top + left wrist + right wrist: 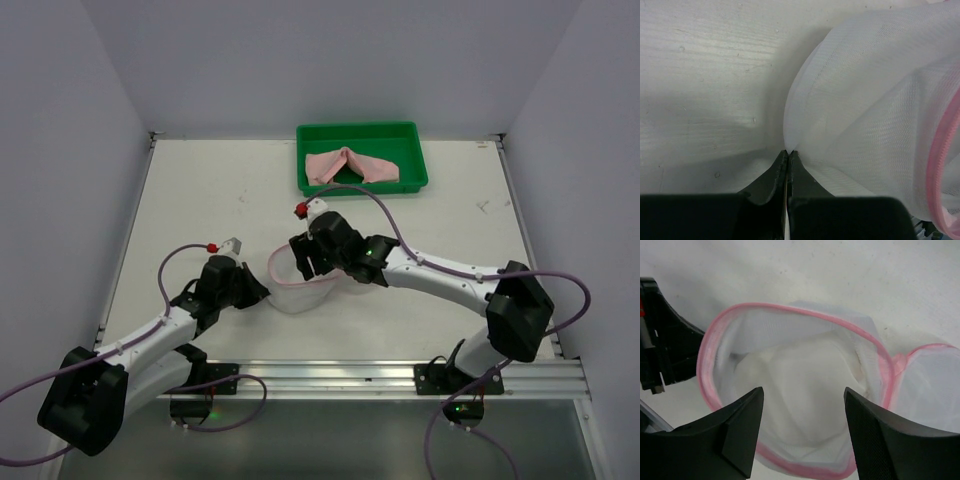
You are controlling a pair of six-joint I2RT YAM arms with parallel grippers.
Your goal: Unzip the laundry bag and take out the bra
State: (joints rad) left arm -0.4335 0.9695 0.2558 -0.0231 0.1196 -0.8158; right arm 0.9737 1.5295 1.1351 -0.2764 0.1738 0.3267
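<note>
Tabletop (pixel 200 190) flat: laundry bag (pixel 300 290) mouth faces up, directly below my right gripper (pixel 802 405), jaws spread; left gripper (pixel 789 154) pinches its mesh side

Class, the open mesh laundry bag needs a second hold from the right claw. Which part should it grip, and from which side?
Probably the pink zipper rim, from above. The laundry bag lies mouth-up and the rim forms a raised loop. The left claw pinches the mesh wall, so the open right claw should take the opposite side.
</note>
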